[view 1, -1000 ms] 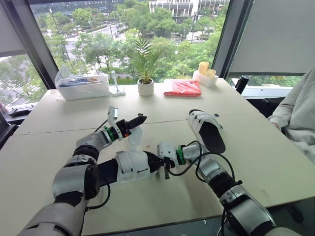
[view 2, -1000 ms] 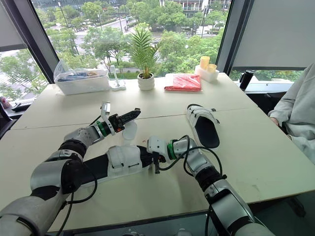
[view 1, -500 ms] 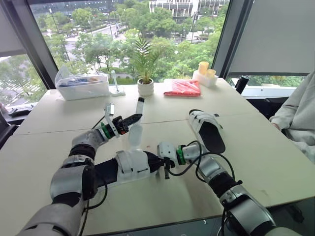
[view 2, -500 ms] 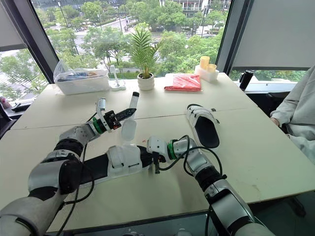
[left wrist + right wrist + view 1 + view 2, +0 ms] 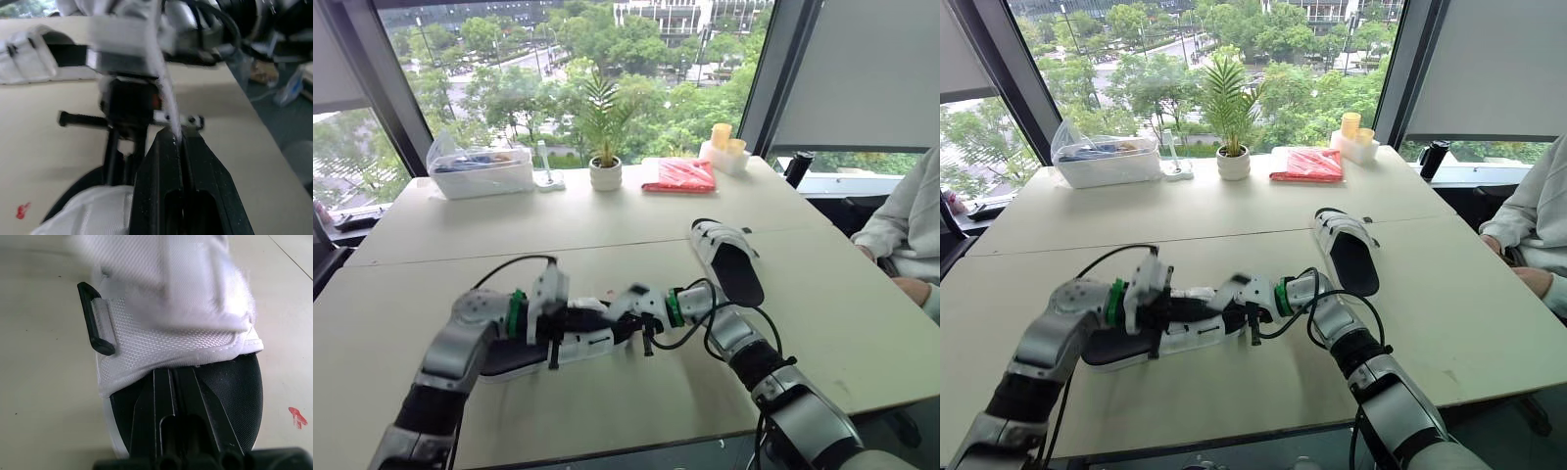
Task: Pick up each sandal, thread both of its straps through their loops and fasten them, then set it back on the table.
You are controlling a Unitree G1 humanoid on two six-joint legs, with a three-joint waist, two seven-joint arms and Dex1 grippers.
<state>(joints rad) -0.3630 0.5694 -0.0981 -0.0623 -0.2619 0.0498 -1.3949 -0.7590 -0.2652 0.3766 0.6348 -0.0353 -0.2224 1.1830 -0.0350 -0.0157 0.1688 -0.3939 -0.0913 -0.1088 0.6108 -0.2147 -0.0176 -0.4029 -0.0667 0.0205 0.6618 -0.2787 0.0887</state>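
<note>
Where the black-soled white sandal [image 5: 579,343] lies, well nearer than the potted palm [image 5: 604,171], left gripper [image 5: 589,318] and right gripper [image 5: 622,324] meet.
Left fingers [image 5: 156,188] pinch its white strap [image 5: 164,98]; right fingers [image 5: 155,423] press together beside the black plastic loop [image 5: 95,320]: pull taut, feed squarely.

Both arms reach in low over the near sandal [image 5: 589,345] from opposite ends, forearms almost level, so the two grippers meet above it. The left gripper [image 5: 177,139] has its fingers pressed together on a thin white strap [image 5: 164,83]. The right gripper [image 5: 172,373] has its fingers closed flat against each other above the sandal's dark footbed, tips at the edge of its white upper.
</note>
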